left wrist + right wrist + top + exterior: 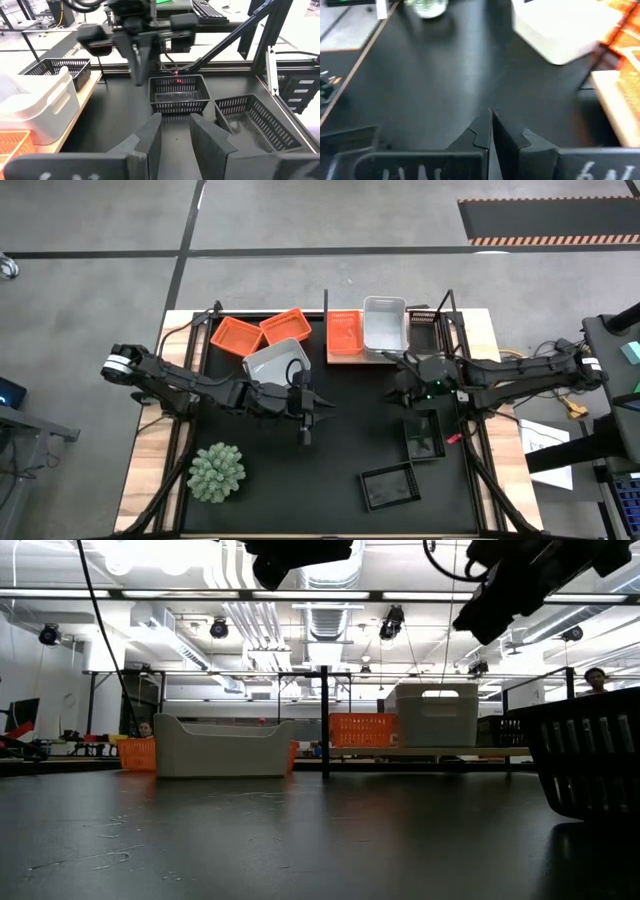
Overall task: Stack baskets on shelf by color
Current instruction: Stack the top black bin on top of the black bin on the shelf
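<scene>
One black basket (592, 765) cut off at frame edge.

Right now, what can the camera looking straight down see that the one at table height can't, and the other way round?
Only the high view shows the green plant, both grippers, left and right, and two black baskets on the mat. Only the low view shows the room's ceiling lights and pipes. Both show the white basket and orange basket on the shelf.
</scene>
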Robot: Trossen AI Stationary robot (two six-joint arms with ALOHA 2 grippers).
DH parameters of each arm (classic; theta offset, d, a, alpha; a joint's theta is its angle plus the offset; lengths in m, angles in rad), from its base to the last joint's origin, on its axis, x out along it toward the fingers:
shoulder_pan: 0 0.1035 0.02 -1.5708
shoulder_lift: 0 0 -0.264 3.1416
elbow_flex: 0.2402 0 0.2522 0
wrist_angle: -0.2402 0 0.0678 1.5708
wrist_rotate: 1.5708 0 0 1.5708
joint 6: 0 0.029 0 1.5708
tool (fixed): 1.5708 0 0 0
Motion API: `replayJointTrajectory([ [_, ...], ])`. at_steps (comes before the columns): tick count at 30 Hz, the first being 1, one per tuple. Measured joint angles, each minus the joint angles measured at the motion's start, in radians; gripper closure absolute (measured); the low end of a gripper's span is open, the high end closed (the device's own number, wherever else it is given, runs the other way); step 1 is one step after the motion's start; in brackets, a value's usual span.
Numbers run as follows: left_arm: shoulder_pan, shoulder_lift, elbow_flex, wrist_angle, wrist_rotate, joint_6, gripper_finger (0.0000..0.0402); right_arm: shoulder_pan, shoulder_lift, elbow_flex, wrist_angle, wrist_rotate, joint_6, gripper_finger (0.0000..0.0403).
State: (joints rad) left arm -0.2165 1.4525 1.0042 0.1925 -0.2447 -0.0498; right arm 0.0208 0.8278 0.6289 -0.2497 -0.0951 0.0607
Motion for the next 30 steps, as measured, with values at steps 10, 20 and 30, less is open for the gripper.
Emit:
replayJointTrajectory([
  [10, 0.0, 0.0, 0.0, 0.002, -0.025, 0.001, 0.0316, 0.198, 0.015, 0.104, -0.248, -0.011, 0.107, 0.0394],
  [20, 0.0, 0.0, 0.0, 0.011, -0.026, 0.003, 0.0316, 0.456, 0.13, 0.276, -0.564, 0.087, 0.308, 0.0394],
  [30, 0.001, 0.0, 0.0, 0.009, -0.026, 0.003, 0.0316, 0.66, 0.241, 0.309, -0.818, 0.115, 0.601, 0.0394],
])
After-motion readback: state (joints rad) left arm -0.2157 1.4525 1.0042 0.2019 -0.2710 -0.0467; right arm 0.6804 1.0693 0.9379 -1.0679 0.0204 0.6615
